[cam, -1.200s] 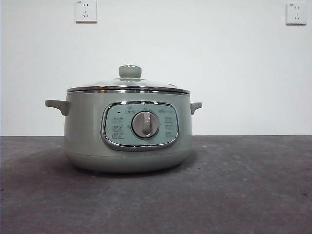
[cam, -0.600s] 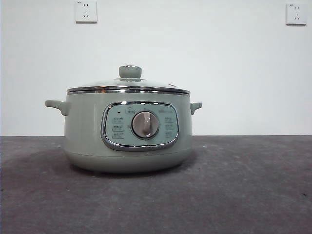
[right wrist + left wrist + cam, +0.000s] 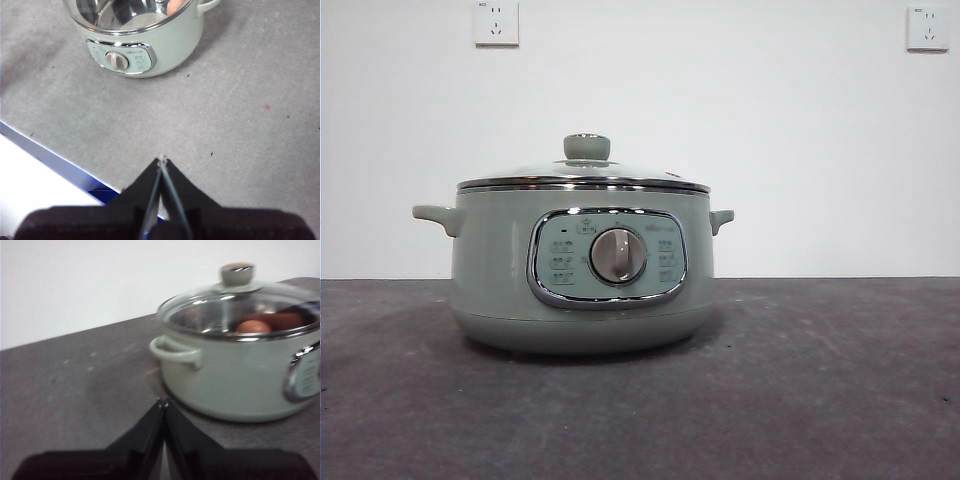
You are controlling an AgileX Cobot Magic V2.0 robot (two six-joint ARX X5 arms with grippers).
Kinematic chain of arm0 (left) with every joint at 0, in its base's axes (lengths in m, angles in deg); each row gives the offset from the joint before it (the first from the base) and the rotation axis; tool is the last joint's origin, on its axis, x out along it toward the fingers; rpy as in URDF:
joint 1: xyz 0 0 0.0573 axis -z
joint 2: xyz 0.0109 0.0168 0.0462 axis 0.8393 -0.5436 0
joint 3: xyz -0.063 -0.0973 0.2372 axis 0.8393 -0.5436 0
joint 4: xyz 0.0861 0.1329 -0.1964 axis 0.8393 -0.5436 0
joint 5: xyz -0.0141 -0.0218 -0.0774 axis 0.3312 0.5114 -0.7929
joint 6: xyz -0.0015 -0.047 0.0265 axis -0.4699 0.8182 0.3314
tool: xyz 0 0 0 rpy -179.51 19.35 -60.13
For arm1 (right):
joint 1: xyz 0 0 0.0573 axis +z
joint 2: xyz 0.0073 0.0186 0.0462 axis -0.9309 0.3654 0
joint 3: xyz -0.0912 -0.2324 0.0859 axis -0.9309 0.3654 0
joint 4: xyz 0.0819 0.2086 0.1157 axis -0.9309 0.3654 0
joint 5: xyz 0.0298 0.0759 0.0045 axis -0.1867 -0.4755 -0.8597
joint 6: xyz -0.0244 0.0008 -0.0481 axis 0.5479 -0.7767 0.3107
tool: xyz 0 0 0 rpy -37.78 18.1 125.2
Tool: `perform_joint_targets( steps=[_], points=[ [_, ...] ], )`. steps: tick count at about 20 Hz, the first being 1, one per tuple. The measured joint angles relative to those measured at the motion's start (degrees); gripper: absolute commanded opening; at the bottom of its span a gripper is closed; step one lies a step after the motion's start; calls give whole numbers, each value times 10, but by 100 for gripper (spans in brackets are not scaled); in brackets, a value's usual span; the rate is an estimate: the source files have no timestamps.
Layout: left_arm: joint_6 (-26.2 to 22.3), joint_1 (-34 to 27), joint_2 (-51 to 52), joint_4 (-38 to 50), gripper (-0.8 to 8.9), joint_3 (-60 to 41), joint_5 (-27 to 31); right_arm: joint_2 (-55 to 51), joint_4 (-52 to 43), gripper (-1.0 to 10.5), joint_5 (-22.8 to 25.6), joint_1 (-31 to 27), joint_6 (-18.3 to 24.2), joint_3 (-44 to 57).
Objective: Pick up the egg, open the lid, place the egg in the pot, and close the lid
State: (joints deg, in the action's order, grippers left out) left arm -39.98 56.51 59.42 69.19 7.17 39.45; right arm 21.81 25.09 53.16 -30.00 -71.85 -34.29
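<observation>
Sage-green pot (image 3: 490,260), brown-orange egg (image 3: 253,326), seemingly plain dark-grey table (image 3: 820,380).

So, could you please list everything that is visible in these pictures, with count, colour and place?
pot: one, pale sage green, on the table, silver dial facing front.
lid: one, glass with chrome rim and green knob, closed on the pot.
egg: one, brown-orange, inside the pot, seen through the lid.
table: one, dark grey.
wall sockets: two, white, high on the wall.
left pincer: one, black, shut, empty, beside the pot.
right pincer: one, black, shut, empty, before the pot.
</observation>
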Motion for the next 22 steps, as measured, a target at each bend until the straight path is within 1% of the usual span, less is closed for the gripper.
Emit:
perform_joint_targets(
  steps=[3, 6, 8, 10, 22],
  points=[
    [21, 0, 27, -7, -3, -27, 27, 0, 0, 3, 0, 0, 0, 0],
    [49, -1, 42, -14, -3, -49, 30, 0, 0, 3, 0, 0, 0, 0],
    [71, -1, 41, -13, -3, -52, 28, 0, 0, 3, 0, 0, 0, 0],
    [84, -1, 42, -13, -3, -52, 24, 0, 0, 3, 0, 0, 0, 0],
    [92, -1, 36, -13, -3, -52, 25, 0, 0, 3, 0, 0, 0, 0]
  ],
)
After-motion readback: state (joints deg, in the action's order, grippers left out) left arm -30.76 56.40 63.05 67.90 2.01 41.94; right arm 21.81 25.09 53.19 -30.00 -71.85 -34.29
